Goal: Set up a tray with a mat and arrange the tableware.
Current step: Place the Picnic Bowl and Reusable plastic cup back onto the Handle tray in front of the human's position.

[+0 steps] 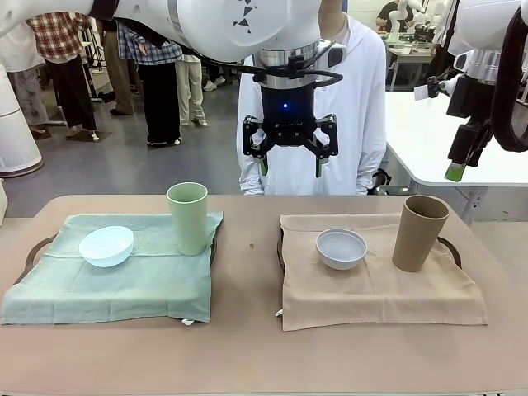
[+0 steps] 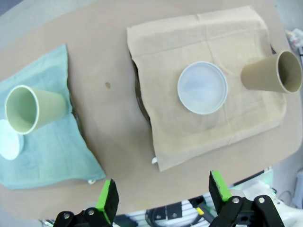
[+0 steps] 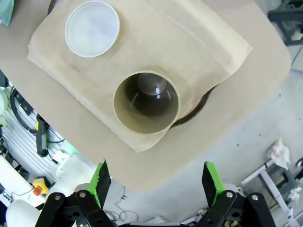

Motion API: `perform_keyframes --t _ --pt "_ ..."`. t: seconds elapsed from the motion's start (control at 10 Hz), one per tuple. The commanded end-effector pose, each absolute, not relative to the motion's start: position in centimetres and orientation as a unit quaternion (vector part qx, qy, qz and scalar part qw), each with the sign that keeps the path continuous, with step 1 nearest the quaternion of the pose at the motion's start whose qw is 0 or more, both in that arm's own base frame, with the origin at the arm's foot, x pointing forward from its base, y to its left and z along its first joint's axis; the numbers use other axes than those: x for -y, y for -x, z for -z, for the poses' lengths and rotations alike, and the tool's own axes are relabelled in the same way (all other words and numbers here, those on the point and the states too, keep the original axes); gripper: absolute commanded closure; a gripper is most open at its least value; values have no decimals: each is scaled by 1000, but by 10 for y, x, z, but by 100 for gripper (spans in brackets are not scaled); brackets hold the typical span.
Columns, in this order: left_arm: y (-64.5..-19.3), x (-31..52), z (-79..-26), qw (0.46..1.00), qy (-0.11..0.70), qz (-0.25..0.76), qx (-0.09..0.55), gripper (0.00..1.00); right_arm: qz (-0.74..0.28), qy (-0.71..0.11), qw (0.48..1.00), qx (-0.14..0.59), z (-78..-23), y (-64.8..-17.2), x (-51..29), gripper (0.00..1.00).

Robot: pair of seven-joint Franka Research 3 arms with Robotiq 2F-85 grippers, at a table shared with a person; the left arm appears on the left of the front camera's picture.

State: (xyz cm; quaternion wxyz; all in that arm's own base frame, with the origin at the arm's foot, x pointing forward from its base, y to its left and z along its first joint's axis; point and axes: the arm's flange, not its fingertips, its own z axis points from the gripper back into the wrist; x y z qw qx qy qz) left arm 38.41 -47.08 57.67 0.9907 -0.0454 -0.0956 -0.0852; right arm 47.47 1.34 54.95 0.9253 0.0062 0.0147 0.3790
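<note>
Here, round bowls (image 1: pixel 341 248) — smooth, glossy.

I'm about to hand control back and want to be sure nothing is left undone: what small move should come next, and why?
Probably none beyond keeping both arms raised. Each mat already carries a bowl and a cup: pale blue bowl and green cup on the green mat, white bowl and brown cup on the tan mat. Left gripper and right gripper hang open, empty.

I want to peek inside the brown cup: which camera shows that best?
The right wrist view: it looks straight down into the tan tumbler, bottom visible. The front view shows its side; the left wrist view shows it slanted at the edge.
</note>
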Motion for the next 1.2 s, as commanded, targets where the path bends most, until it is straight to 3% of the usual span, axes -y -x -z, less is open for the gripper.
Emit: perform_keyframes --t 0.0,0.1,0.5,0.8,1.1 --pt "-385 470 -579 990 50 93 98 0 -383 -17 923 -13 -549 -471 -13 0" --pt "-384 471 -577 991 45 85 96 0 -379 -6 925 -15 -549 -475 -13 0" --pt "-405 375 -595 988 90 121 38 0 -284 18 958 -34 -539 -411 -40 0" --pt "-407 317 -583 984 50 169 7 0 -291 -55 955 -1 -533 -374 -39 0" --pt "-397 278 -565 978 19 209 5 0 -286 -65 956 4 -527 -378 -39 0"
